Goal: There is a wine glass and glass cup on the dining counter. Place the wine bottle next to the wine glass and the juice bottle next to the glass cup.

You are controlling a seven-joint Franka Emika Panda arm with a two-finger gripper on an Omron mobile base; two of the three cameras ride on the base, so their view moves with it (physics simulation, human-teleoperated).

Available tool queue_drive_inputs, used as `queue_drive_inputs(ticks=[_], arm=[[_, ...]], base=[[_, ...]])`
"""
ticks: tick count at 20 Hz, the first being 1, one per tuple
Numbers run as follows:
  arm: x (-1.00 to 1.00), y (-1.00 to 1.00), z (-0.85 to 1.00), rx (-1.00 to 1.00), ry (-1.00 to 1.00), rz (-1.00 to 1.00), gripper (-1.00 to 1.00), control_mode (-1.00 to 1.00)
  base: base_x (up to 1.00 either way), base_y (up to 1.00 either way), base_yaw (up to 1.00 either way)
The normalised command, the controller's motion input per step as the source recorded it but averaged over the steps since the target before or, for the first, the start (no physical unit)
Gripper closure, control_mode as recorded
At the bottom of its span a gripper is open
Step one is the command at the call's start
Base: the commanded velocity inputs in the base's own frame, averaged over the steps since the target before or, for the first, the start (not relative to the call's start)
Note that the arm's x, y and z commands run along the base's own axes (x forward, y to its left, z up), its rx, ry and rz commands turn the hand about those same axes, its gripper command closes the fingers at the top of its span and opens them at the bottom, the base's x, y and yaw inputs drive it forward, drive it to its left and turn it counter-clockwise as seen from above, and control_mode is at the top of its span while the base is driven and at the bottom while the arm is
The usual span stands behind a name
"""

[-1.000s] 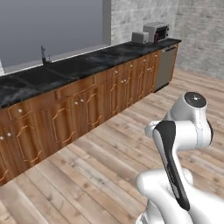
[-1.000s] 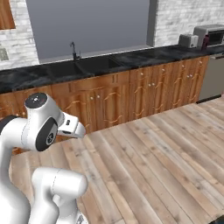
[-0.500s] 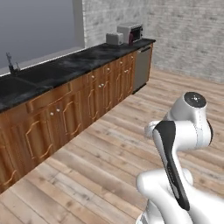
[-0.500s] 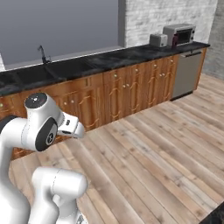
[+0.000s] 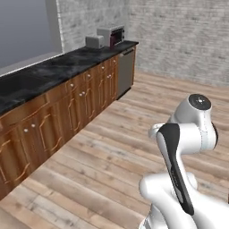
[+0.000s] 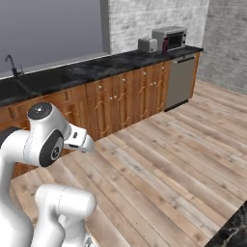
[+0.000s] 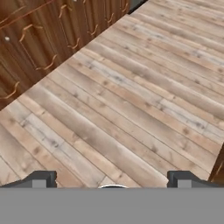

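My gripper [image 7: 113, 179] is open, its two dark fingertips [image 7: 40, 178] set wide apart over bare wooden floor [image 7: 131, 96] with nothing between them. A corner of the dining counter [image 6: 235, 230], black marble with pale veins, pokes in at the lower right of the right base view. The wine glass, glass cup, wine bottle and juice bottle are out of view. My white arm [image 5: 188, 134] is folded close above the base.
A long run of wooden cabinets with a black top [image 6: 120, 60] lines the wall, with a sink tap [image 6: 12, 62], a toaster [image 6: 147, 45], a microwave [image 6: 170, 38] and a steel dishwasher [image 6: 179, 82]. Open plank floor [image 6: 173, 159] lies between it and me.
The whole picture has shifted: the base has turned, so the cabinet run slid left in both base views. The dining counter's corner has grown at the lower right. The arm's pose is unchanged.
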Motion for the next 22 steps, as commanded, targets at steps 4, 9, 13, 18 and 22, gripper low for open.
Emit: queue_drive_inputs(ticks=[4, 9, 13, 18, 22], arm=[[0.0, 0.0, 0.0, 0.0, 0.0, 0.0, -1.0, 1.0], [0.0, 0.0, 0.0, 0.0, 0.0, 0.0, -1.0, 1.0], [0.0, 0.0, 0.0, 0.0, 0.0, 0.0, -1.0, 1.0], [0.0, 0.0, 0.0, 0.0, 0.0, 0.0, -1.0, 1.0], [0.0, 0.0, 0.0, 0.0, 0.0, 0.0, -1.0, 1.0]], base=[[0.65, -0.23, -0.18], [0.67, -0.24, -0.15], [0.74, -0.24, -0.07], [0.81, -0.26, 0.0], [0.85, -0.27, 0.0]])
